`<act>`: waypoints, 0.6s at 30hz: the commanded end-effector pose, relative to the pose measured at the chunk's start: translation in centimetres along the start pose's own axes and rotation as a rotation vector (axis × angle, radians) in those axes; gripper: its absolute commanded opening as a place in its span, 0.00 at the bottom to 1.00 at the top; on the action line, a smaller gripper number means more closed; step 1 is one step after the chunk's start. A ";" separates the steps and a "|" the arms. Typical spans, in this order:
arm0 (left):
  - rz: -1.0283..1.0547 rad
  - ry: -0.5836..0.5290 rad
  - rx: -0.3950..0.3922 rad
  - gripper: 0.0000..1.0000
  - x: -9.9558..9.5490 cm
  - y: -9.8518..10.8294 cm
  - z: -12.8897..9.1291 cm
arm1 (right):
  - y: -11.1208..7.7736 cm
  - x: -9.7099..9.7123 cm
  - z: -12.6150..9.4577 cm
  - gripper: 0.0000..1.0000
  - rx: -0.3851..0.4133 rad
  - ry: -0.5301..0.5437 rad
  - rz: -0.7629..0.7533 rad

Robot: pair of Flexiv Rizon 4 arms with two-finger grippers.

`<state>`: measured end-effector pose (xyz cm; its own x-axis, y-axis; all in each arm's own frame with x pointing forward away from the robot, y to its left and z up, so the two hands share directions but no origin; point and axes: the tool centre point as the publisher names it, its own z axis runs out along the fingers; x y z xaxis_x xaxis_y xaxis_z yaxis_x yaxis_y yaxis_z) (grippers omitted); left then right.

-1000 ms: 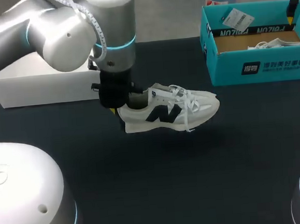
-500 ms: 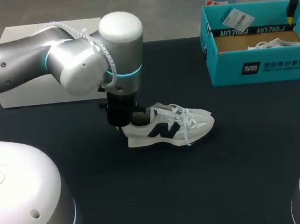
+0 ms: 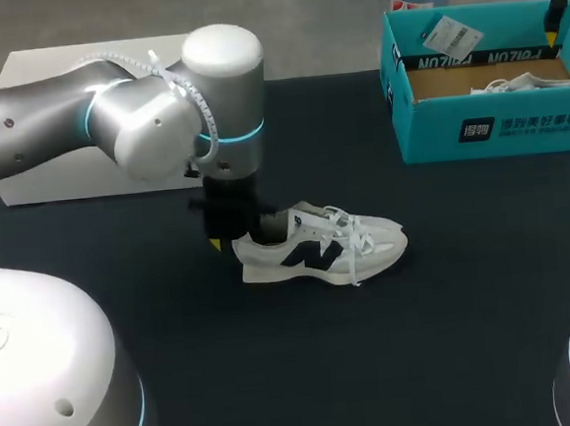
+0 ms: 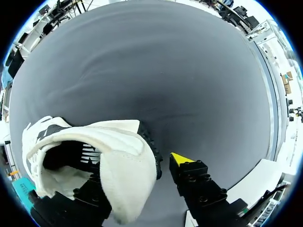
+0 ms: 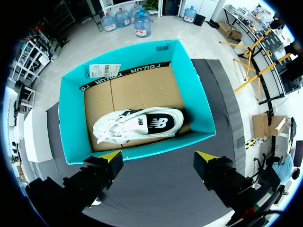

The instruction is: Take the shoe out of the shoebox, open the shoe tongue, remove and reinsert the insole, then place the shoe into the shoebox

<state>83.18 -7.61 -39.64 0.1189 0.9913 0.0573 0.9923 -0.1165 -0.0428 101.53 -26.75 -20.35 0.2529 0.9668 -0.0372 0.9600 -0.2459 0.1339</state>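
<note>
Table (image 3: pixel 395 352): black, carries everything below.
Shoebox (image 3: pixel 486 130): teal, open, at the far right corner.
White box (image 3: pixel 75 175): far left, behind the left arm.
Shoe (image 3: pixel 318 250): white with dark side mark. Out of the shoebox, mid-table, lying on its sole as far as the head view shows, toe toward the shoebox.
Second shoe (image 5: pixel 137 124): lies on its sole inside the shoebox.

Left gripper (image 3: pixel 232 227): at the shoe's heel, the heel collar in its reach. It is letting go of the shoe.
Right gripper (image 5: pixel 158 158): spread wide, holding nothing, hovering over the near wall of the shoebox.

Progress (judged): step one, shoe out of the shoebox, looks done. Laces appear tied and the tongue not opened. No insole lies loose on the table. Left to do: tongue, insole out and back in, return the shoe to the shoebox. Early in the task.

Count: shoes 2, shoebox 1, white box 1, grippers 2.
</note>
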 end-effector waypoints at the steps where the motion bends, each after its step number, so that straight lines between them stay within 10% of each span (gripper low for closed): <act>1: -0.024 -0.033 -0.011 1.00 1.0 -1.1 -2.6 | -0.1 0.0 0.0 1.00 -0.001 0.000 0.001; 18: -0.499 -0.190 0.051 1.00 2.6 -2.1 -8.6 | -0.1 0.0 0.0 1.00 -0.001 0.000 0.001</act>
<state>82.12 -6.08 -31.27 -0.3096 0.9479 -0.0755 0.9474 0.3008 -0.1093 101.52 -26.77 -20.36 0.2532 0.9667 -0.0371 0.9599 -0.2463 0.1339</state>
